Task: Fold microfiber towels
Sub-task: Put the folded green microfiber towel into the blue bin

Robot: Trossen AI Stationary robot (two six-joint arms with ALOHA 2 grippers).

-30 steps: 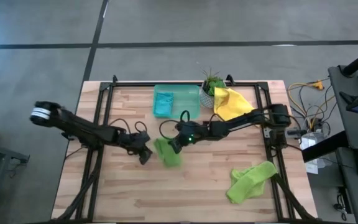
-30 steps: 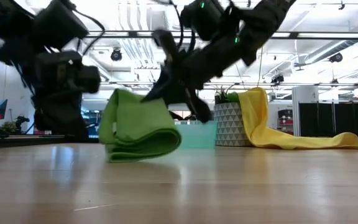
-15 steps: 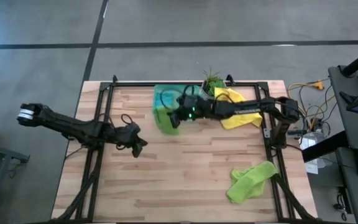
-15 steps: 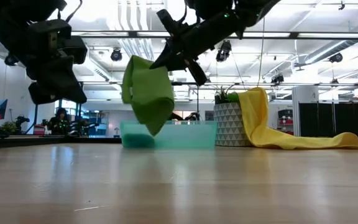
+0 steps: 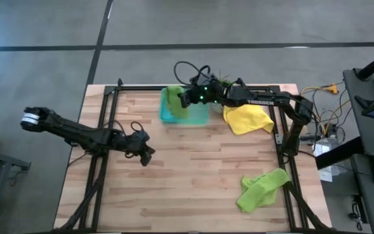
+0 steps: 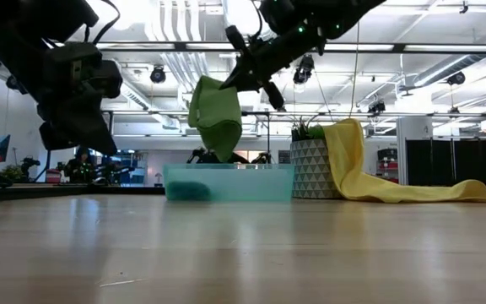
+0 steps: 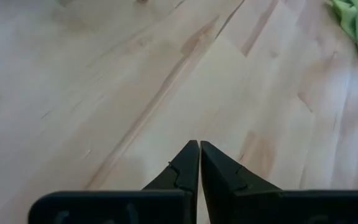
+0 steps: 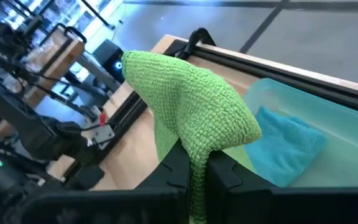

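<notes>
A folded lime green towel (image 5: pixel 173 104) hangs over the translucent green tray (image 5: pixel 200 118) at the table's far edge, with my right gripper (image 5: pixel 183 99) shut on it. A teal-blue towel (image 8: pixel 288 146) lies inside the tray. A yellow towel (image 5: pixel 247 118) lies right of the tray, its upper part draped against the plant pot (image 6: pixel 313 167). A second lime green towel (image 5: pixel 261 188) lies crumpled near the front right. My left gripper (image 5: pixel 147 156) hovers shut over bare wood at centre-left, touching nothing. My right gripper pinches the folded green towel between its two fingers (image 8: pixel 179 171) at a bunched fold (image 8: pixel 199 152), several layers thick. The fingers come from the table's right side, slanting down. The towel hangs lifted clear, its lower end (image 6: pixel 222 145) just above the tray.
A small potted plant (image 5: pixel 223 83) stands just right of the tray, close to my right arm. A black frame rail (image 5: pixel 193 87) runs along the table's far edge. Bare wood (image 5: pixel 193 175) spreads across the table's middle and front left.
My right gripper has swung from the table's middle up and toward the far edge, carrying the folded green towel off the wood until it hangs over the tray. My left gripper has drawn back a little toward the left edge and risen, staying shut.
</notes>
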